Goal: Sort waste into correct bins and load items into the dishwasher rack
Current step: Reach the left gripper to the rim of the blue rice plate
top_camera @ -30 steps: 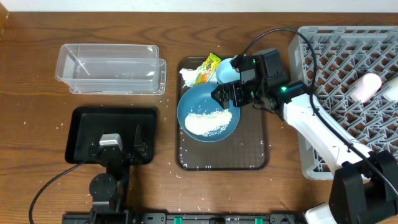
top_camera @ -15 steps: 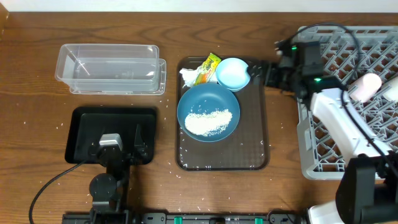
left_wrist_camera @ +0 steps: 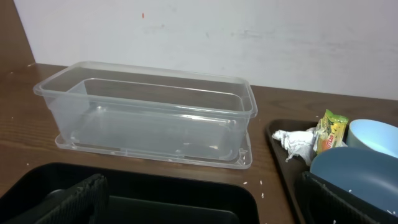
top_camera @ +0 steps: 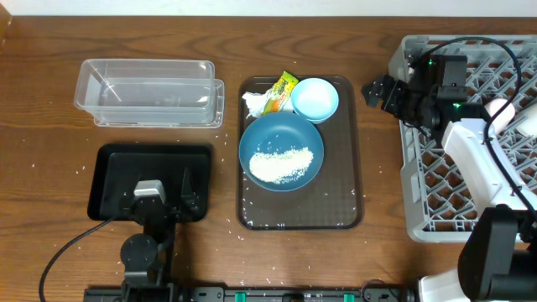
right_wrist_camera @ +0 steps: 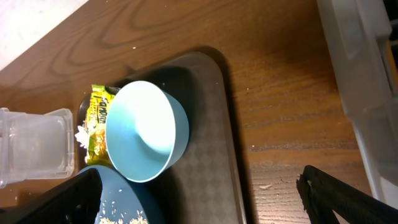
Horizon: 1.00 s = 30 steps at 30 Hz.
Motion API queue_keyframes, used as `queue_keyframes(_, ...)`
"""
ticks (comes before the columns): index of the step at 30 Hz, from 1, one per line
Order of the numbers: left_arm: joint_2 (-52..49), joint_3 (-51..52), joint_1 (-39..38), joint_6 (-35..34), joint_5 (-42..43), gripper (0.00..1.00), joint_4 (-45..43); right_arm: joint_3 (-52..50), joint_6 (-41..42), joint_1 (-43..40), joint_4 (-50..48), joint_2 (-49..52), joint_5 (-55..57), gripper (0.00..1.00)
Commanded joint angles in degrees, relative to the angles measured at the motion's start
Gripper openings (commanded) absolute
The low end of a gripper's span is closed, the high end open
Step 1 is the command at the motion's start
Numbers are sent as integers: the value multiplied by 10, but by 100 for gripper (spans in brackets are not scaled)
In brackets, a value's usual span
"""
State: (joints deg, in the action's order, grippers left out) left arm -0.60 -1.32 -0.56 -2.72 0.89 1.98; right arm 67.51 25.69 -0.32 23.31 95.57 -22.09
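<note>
A dark-blue dish (top_camera: pixel 281 153) holding white rice (top_camera: pixel 282 164) sits on the brown tray (top_camera: pixel 340 168). Behind it stand a light-blue bowl (top_camera: pixel 315 99), a crumpled tissue (top_camera: pixel 254 102) and a yellow-green wrapper (top_camera: pixel 280 91). The grey dishwasher rack (top_camera: pixel 453 159) at the right holds a pink cup (top_camera: pixel 501 113) and a white cup (top_camera: pixel 529 122). My right gripper (top_camera: pixel 375 94) hovers open and empty between tray and rack; its wrist view shows the bowl (right_wrist_camera: pixel 146 130) ahead. My left gripper (top_camera: pixel 159 186) stands open over the black tray (top_camera: pixel 151 164), facing the clear tub (left_wrist_camera: pixel 149 115).
The clear tub (top_camera: pixel 149 92) lies at the back left with the black tray in front of it. Loose rice grains are scattered on the wood around both trays. The right arm's cable loops over the rack's left rim.
My right gripper has drawn away from above the bowl and dish, moving right to the rack's left edge, still open and empty. The left arm has not moved.
</note>
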Motion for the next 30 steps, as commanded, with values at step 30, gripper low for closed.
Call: queue_keyframes(30,-72,-118,0,-331,486,98,-101,4,9,0,2,-5,-4,99)
